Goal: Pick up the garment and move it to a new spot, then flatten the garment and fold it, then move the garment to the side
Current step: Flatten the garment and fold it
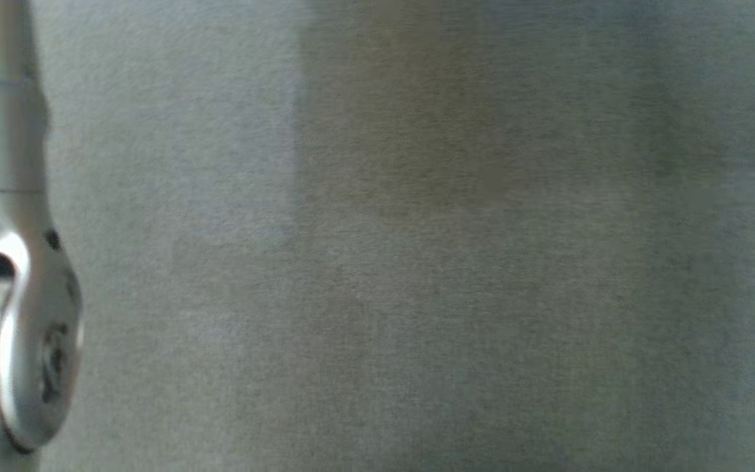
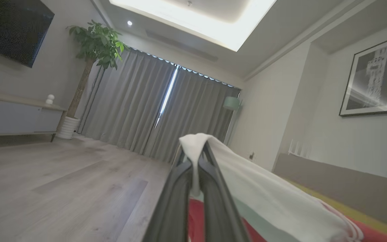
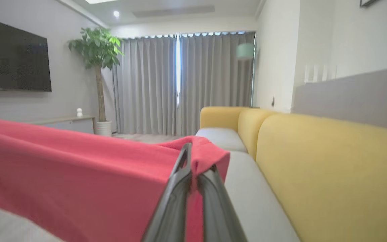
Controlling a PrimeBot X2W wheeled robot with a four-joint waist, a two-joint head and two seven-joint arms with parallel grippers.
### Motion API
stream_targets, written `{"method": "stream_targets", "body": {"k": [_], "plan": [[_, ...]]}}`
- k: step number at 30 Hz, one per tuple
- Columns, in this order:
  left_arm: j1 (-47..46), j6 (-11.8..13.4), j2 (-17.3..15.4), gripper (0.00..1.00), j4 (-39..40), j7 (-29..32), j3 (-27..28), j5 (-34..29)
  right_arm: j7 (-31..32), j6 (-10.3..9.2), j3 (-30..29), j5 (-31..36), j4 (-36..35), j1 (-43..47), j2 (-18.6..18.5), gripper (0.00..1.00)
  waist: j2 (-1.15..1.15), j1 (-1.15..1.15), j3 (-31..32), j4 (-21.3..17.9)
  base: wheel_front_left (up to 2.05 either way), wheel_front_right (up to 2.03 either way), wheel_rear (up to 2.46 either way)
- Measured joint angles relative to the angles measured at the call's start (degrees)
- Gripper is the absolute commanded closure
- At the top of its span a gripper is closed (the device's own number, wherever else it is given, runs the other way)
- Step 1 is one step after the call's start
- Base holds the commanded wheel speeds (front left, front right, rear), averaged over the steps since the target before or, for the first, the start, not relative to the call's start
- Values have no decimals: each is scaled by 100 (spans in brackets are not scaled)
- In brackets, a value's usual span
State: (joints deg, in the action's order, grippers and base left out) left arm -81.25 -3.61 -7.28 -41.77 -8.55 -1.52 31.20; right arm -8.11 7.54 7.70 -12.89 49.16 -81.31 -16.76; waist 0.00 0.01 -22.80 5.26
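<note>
Left wrist view has the left gripper [image 2: 195, 153] clamped on a white fold of the garment [image 2: 267, 195], and the cloth trails away from the fingers with red showing beneath. Right wrist view has the right gripper [image 3: 198, 161] pinched tight on the garment's red edge. The cloth is held stretched above the sofa's [image 3: 314, 174] grey seat, beside its yellow backrest.
</note>
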Motion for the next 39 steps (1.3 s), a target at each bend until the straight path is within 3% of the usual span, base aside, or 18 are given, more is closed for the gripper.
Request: {"method": "stream_targets", "body": {"k": [8,14,21,28,39], "plan": [[1297,-305,162,100,-810,-314,-365,10,45,0,762,-589,1244,1046,55,100,0,-2,125,192,0,0,0],[2832,-356,146,100,-726,-253,-831,237,756,0,1597,-1370,1277,2012,-18,100,0,-3,504,223,0,0,0],[4383,-397,-335,100,367,447,-1610,626,1637,0,2598,-2419,502,3097,-471,100,0,-3,1071,247,0,0,0],[5771,-394,-909,100,1725,1282,-1900,1013,1856,0,3411,-3120,-369,3933,-1042,100,1,-3,1670,270,0,0,0],[7532,81,-1474,100,3632,2147,-1931,1365,1785,0,3998,-3628,-1207,5022,-1468,100,1,-3,2465,188,0,0,0]]}}
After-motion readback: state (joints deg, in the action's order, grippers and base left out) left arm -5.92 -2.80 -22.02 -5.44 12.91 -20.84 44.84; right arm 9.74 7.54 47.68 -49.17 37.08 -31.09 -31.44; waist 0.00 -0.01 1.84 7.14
